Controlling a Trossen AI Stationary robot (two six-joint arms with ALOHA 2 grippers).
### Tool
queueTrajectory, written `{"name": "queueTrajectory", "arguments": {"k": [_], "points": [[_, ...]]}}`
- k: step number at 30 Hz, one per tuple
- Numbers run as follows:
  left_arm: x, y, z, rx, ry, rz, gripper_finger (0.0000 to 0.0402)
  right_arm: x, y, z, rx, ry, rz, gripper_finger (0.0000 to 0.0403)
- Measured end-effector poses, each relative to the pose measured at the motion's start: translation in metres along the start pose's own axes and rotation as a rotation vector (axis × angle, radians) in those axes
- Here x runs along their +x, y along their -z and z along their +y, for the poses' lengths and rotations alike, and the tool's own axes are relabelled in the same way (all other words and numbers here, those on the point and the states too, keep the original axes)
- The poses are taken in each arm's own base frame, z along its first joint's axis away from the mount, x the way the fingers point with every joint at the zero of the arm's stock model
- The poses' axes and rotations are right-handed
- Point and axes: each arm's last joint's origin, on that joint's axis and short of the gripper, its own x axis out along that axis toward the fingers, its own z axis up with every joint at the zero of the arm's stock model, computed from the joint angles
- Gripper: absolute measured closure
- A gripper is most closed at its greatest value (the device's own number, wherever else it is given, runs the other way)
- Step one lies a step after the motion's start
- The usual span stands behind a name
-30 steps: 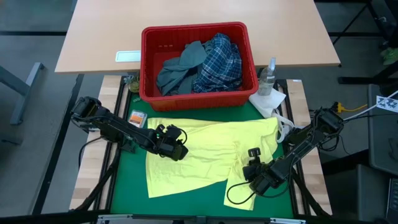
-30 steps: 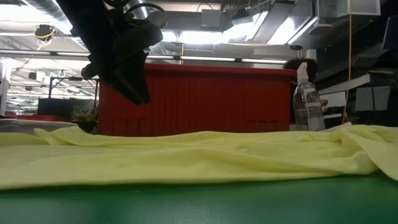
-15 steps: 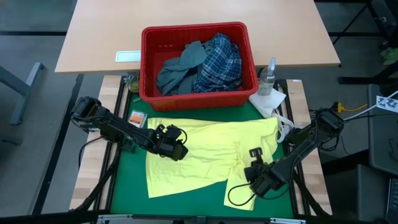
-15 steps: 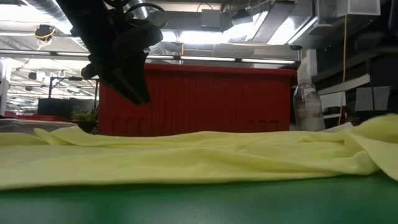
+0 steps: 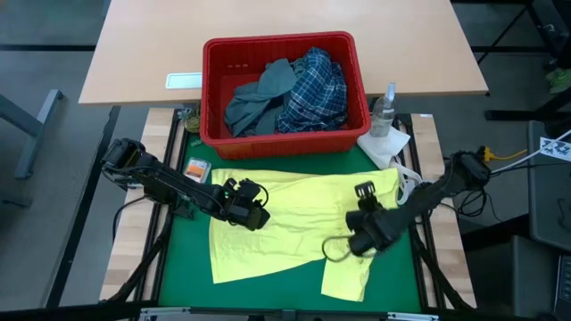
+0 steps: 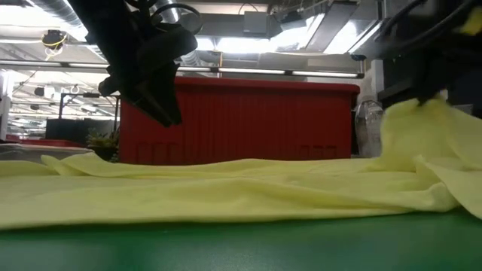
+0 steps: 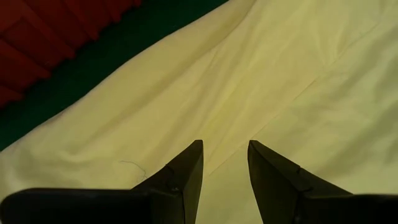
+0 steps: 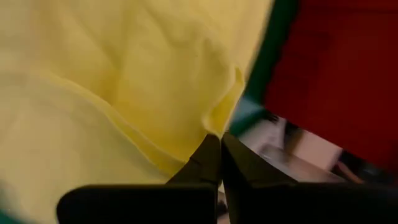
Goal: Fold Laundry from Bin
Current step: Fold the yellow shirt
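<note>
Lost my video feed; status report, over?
Right tool shut on yellow garment, lifting its edge. Left tool open, hovering over it. Bin holds remaining laundry.

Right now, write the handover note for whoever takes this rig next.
Right pincer: shut on the yellow garment, lifting its right part off the mat.
Left pincer: open, holding nothing, over the garment's left part.
Red bin: at the far edge, holding the plaid shirt and grey-blue garment.
Done: yellow garment out and spread.
Left: fold it, then the rest.
</note>
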Motion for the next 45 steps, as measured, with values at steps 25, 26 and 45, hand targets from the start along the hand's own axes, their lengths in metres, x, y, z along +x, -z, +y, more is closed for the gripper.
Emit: {"name": "queueTrajectory", "arguments": {"k": [25,26,45], "points": [[0.0,0.0,0.0,-0.002,0.0,-0.005,0.028,0.096,-0.001,-0.069,-0.144,-0.168,0.125,0.0396],[0.0,0.0,0.0,-0.002,0.0,-0.005,0.028,0.098,0.0,-0.068,-0.142,-0.18,0.127,0.0396],[0.0,0.0,0.0,-0.004,0.003,-0.006,0.028,0.1,-0.001,-0.066,-0.164,-0.172,0.112,0.0365]]}}
